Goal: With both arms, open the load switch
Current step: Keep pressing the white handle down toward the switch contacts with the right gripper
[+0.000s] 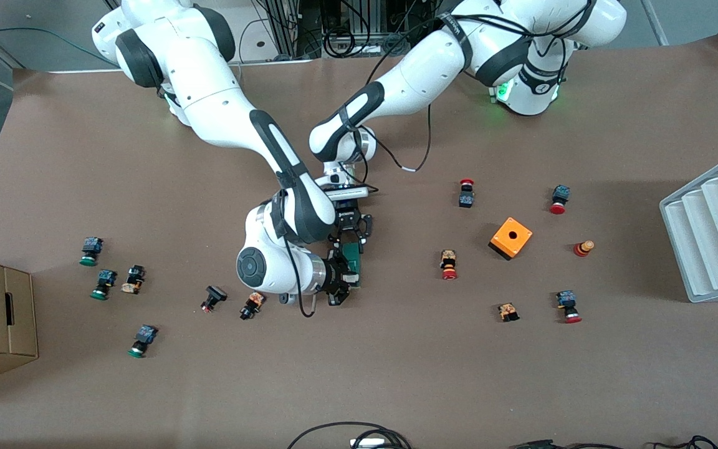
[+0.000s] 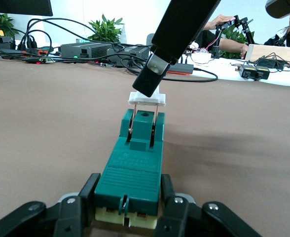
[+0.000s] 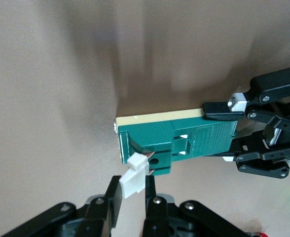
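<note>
Load switch (image 2: 131,173) mid-table, body clamped by left gripper (image 2: 130,207); right gripper (image 3: 133,190) pinches its white handle (image 3: 133,176), partly lifted on thin metal links; shallow hold, handle could slip free if pulled askew.

bare table (image 1: 396,349) round load switch (image 1: 353,262), buttons (image 1: 449,264) well apart

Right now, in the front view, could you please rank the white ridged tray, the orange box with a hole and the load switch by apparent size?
1. white ridged tray, clearly largest
2. orange box with a hole
3. load switch, though the grippers cover part of it, so second and third places are uncertain
</note>
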### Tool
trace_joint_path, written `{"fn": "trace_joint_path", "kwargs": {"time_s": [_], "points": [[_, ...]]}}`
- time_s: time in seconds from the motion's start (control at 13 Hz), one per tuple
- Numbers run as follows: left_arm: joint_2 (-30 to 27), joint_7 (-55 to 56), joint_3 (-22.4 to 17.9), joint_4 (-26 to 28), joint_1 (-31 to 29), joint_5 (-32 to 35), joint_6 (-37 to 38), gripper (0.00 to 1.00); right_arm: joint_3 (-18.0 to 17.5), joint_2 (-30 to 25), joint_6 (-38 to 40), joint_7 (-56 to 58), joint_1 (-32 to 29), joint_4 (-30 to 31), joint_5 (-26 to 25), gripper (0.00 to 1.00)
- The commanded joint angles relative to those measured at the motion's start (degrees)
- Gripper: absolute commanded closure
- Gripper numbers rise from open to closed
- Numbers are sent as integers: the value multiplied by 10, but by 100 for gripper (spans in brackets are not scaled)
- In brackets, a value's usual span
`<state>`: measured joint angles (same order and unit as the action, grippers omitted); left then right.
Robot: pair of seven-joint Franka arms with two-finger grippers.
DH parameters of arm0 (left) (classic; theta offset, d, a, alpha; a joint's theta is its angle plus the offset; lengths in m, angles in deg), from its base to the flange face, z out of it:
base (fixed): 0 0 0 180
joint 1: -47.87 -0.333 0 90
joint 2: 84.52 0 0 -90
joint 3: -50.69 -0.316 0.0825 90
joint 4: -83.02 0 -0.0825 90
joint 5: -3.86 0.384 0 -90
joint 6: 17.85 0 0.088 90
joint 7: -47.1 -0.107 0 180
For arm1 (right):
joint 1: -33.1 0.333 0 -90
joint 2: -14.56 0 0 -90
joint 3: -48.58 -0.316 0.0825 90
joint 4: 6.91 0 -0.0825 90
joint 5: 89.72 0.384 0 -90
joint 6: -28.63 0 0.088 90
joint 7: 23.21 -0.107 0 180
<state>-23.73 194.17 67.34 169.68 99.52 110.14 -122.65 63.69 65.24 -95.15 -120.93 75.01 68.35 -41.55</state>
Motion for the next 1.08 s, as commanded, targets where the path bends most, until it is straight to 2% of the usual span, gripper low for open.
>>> {"fn": "trace_joint_path", "kwargs": {"time_s": [0.0, 0.39, 1.0], "points": [[13, 4, 8, -5, -1, -1, -2, 45, -11, -22, 8, 4, 3, 39, -15, 77], [14, 5, 7, -5, -1, -2, -2, 45, -12, -42, -1, 17, 5, 73, -15, 77], [14, 5, 8, -4, 0, -2, -2, 45, -12, -63, 4, 16, 7, 81, -15, 77]]}}
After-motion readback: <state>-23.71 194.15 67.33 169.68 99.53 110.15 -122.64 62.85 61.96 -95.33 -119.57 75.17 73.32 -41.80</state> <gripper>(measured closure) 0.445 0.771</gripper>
